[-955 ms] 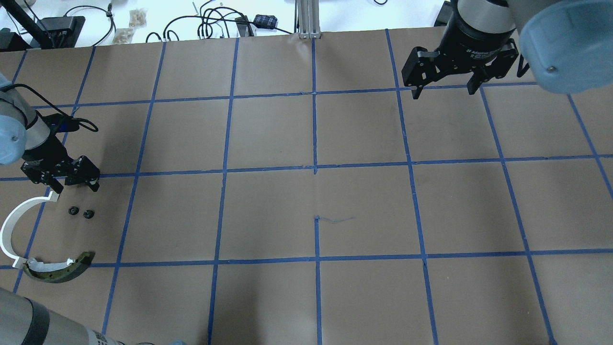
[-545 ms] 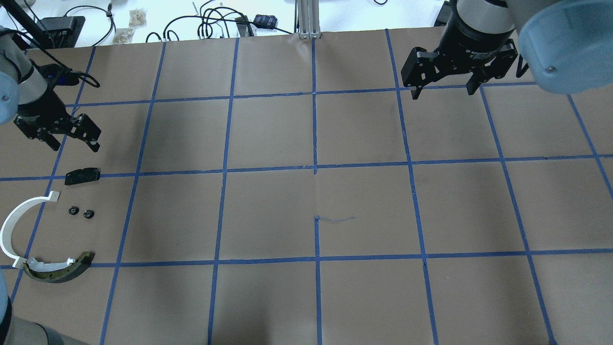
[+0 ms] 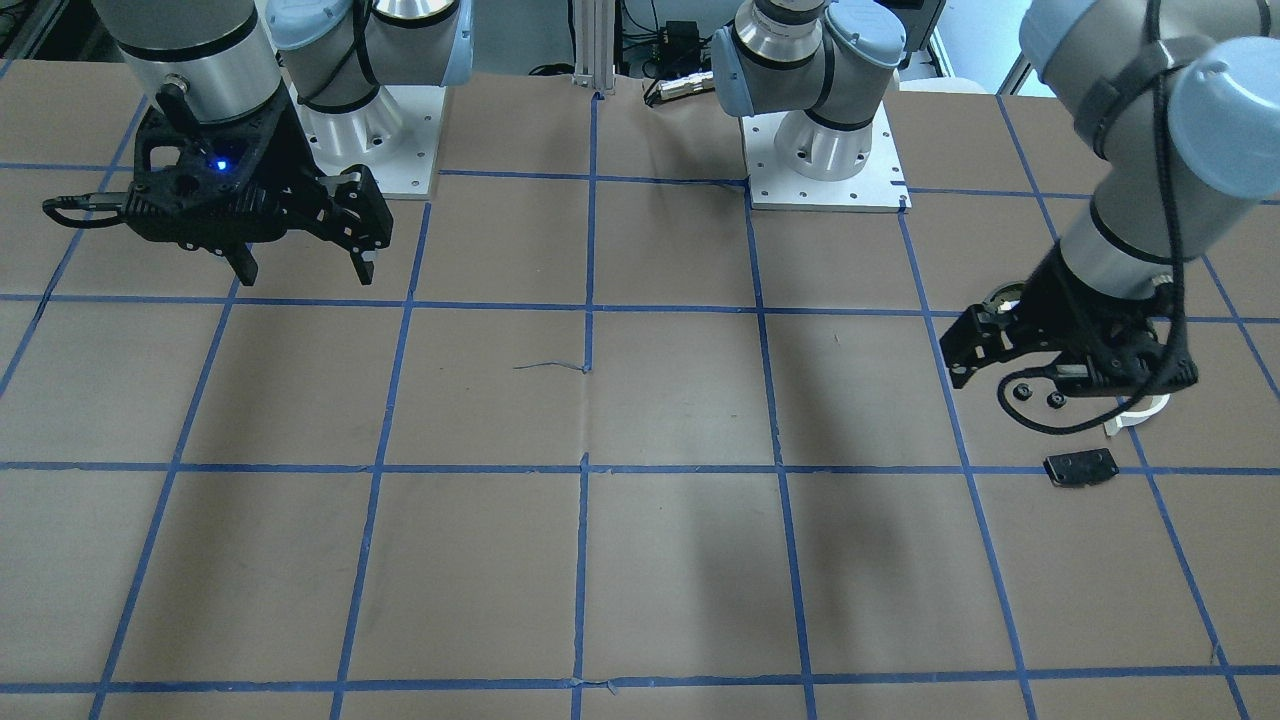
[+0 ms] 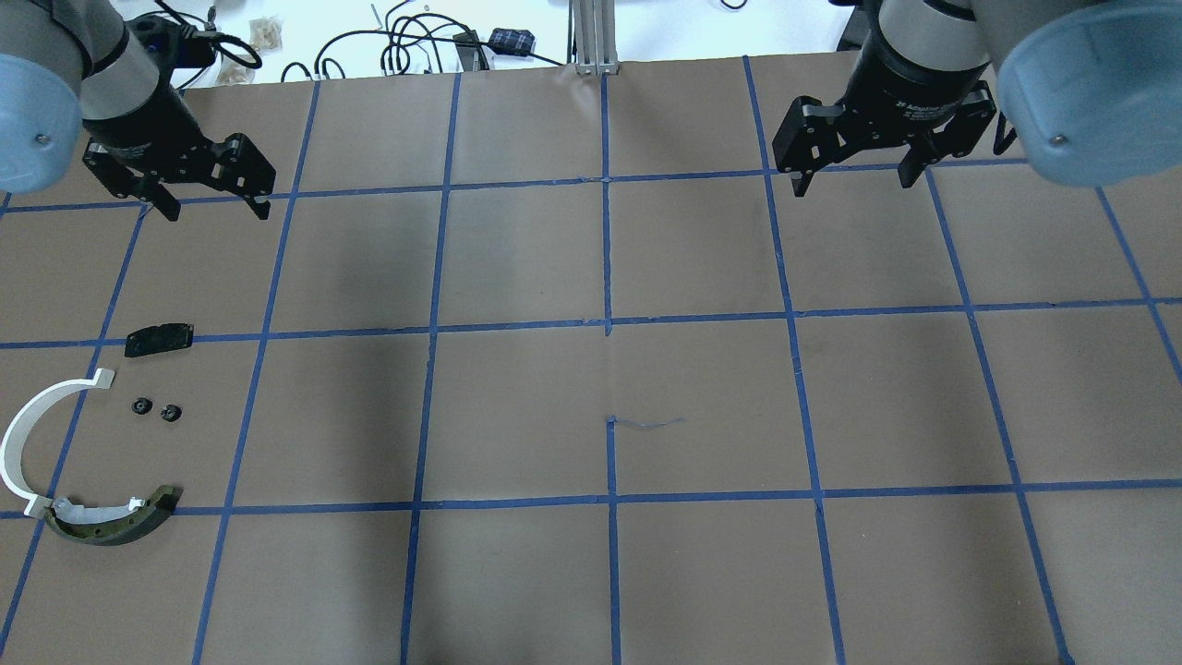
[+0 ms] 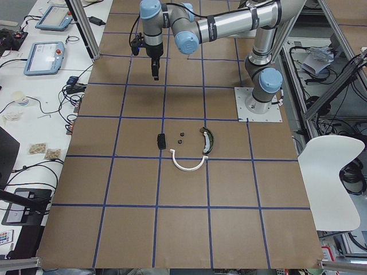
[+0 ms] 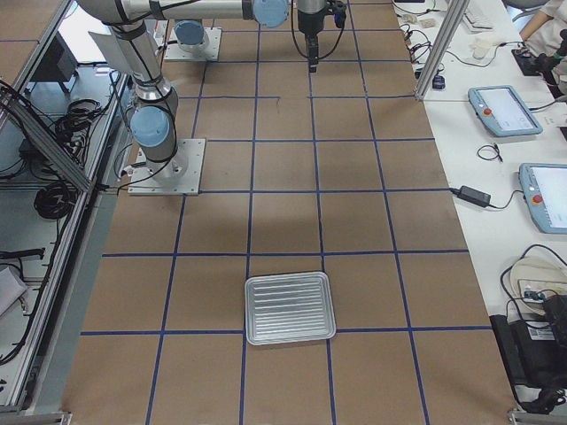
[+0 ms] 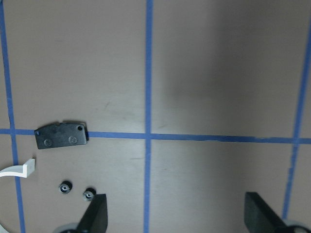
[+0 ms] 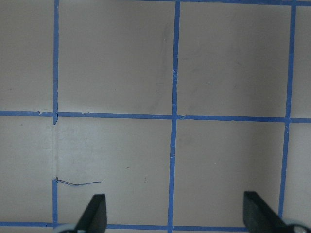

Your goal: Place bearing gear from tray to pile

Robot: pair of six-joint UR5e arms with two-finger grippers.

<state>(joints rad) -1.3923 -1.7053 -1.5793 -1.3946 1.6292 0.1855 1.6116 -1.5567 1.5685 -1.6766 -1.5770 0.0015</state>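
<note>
The pile lies at the table's left: a white half-ring strip (image 4: 20, 432), a dark olive-edged curved piece (image 4: 115, 524), a flat black plate (image 4: 159, 338) and two small black bearing gears (image 4: 140, 406) (image 4: 170, 412). My left gripper (image 4: 217, 212) is open and empty, high above the table, beyond the pile. Its wrist view shows its open gripper (image 7: 180, 218), the plate (image 7: 61, 135) and the gears (image 7: 64, 186). My right gripper (image 4: 854, 183) is open and empty at the far right; it also shows in its wrist view (image 8: 177, 218). The metal tray (image 6: 290, 307) shows only in the exterior right view, with nothing visible on it.
Brown paper with a blue tape grid (image 4: 609, 323) covers the table. Cables and small boxes (image 4: 434, 42) lie past the far edge. The robot bases (image 3: 825, 160) stand at the near side. A short loose thread (image 4: 646, 423) lies mid-table.
My left gripper was low at the pile, over the black plate. It has risen and moved toward the table's far edge, leaving the plate on the table. The right gripper has barely moved.
</note>
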